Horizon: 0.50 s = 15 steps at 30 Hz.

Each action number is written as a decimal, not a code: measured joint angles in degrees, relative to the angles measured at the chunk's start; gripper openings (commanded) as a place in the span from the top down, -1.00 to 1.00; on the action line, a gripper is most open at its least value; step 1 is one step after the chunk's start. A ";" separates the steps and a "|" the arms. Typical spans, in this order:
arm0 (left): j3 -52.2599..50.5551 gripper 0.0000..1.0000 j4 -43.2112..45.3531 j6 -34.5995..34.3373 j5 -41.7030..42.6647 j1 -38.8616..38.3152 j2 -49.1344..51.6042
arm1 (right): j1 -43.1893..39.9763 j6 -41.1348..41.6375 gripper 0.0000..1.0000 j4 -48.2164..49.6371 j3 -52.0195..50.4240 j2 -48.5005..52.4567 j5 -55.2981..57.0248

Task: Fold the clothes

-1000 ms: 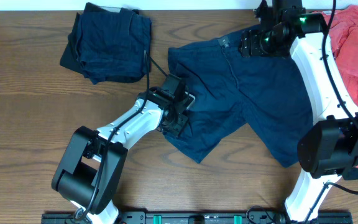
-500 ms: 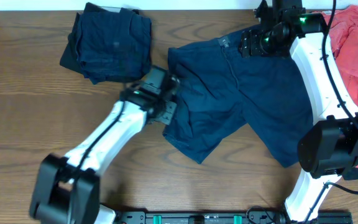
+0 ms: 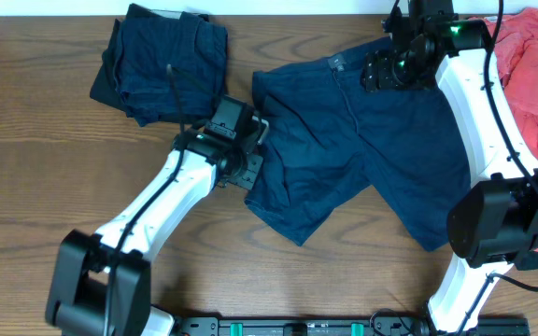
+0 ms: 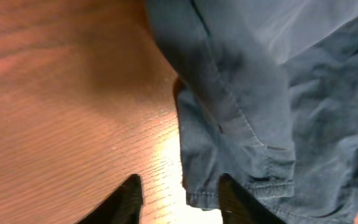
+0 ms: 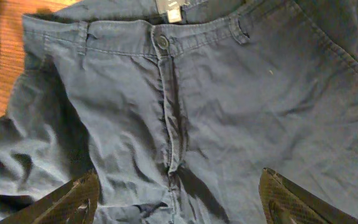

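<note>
Navy shorts (image 3: 362, 159) lie beneath your wide-open, empty right gripper (image 5: 179, 186), one hem (image 4: 199, 198) on the table below your left gripper's (image 4: 180, 194) parted fingers.

Table (image 3: 26, 140): dark brown wood grain, smooth, satin sheen, with a bright glare patch in the left wrist view. Shorts (image 3: 400, 140): navy woven cloth, matt, slightly faded along the creases. Raised stitched seams at fly and hem (image 4: 253, 183). Waistband button (image 5: 161, 41): dark, smooth, faint shine. Folded pile (image 3: 162, 65): same kind of matt navy cloth. Coral-red garment (image 3: 535, 75): soft matt cloth, rumpled. Arm shells (image 3: 171, 191): white, smooth, look like plastic, mild gloss. Joint housings (image 3: 502, 224): black, smooth. Right gripper (image 5: 182, 199) pads (image 5: 288, 202): black, fine dimpled texture, no shine.
</note>
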 measured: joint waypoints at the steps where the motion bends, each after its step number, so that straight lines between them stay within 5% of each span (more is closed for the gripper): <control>1: 0.00 -0.01 0.00 0.81 0.31 0.00 0.70 | 0.00 -0.02 -0.61 -0.22 0.00 0.00 0.17; 15: 0.00 -0.19 3.06 9.90 10.84 -0.17 7.13 | 0.00 0.04 -0.64 -0.22 0.00 0.00 0.87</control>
